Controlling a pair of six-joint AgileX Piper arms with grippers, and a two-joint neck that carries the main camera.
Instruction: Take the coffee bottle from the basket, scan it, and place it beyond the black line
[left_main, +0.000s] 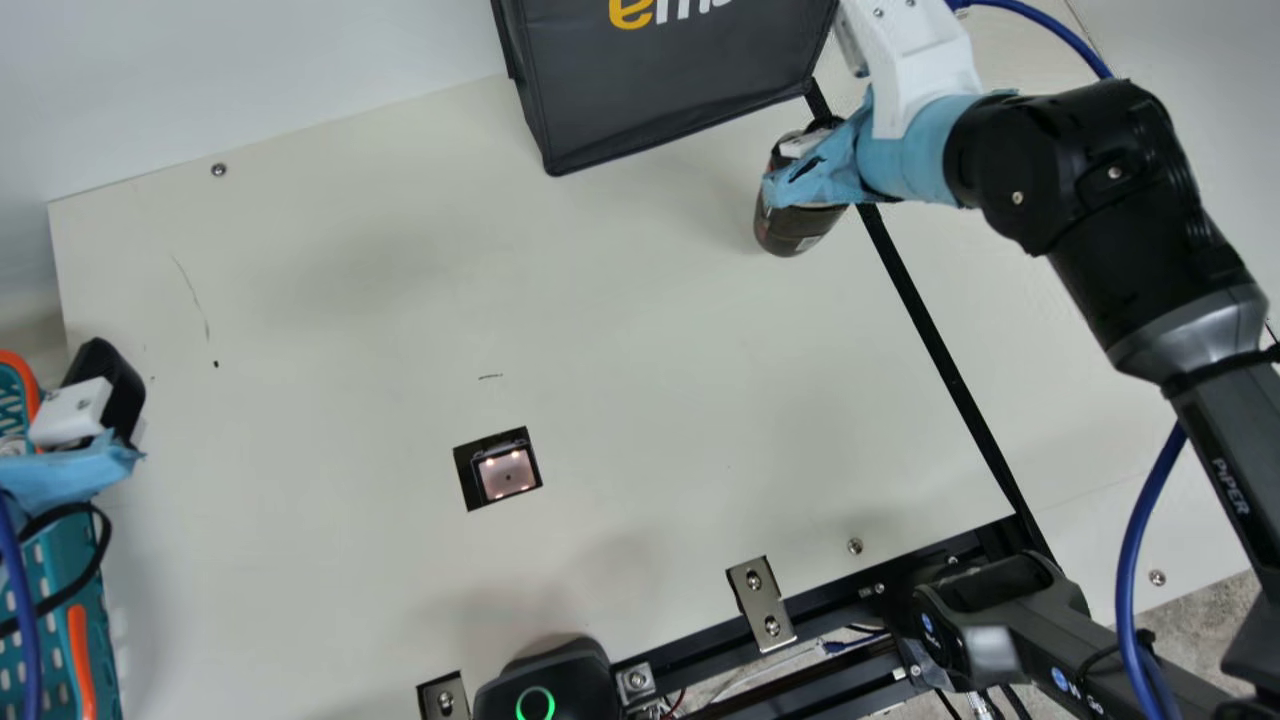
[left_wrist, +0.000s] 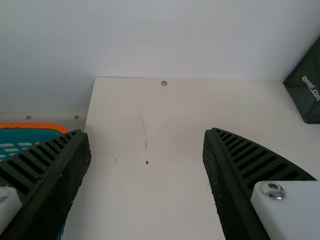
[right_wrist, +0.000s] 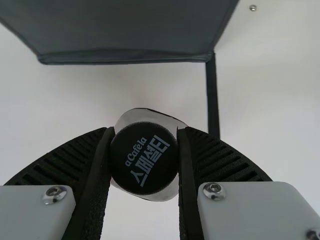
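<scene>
My right gripper (left_main: 806, 168) is shut on the dark coffee bottle (left_main: 786, 232) in the main view, just left of the black line (left_main: 938, 345). In the right wrist view, the bottle's black cap (right_wrist: 144, 172) sits between the fingers of the right gripper (right_wrist: 145, 134), beside the black line (right_wrist: 212, 95). Whether the bottle's base touches the table cannot be told. Over the basket (left_main: 75, 590) side, at the far left, is my left gripper (left_main: 138, 428). The left wrist view has the left gripper (left_wrist: 147, 134) open and holding nothing. The scanner (left_main: 506, 474) lies lit in the tabletop.
A dark bag (left_main: 660, 90) stands at the back, close behind the bottle. The basket's orange rim (left_wrist: 37, 126) shows beside a left finger. Metal brackets (left_main: 762, 603) and a black device with a green ring (left_main: 550, 680) line the table's front edge.
</scene>
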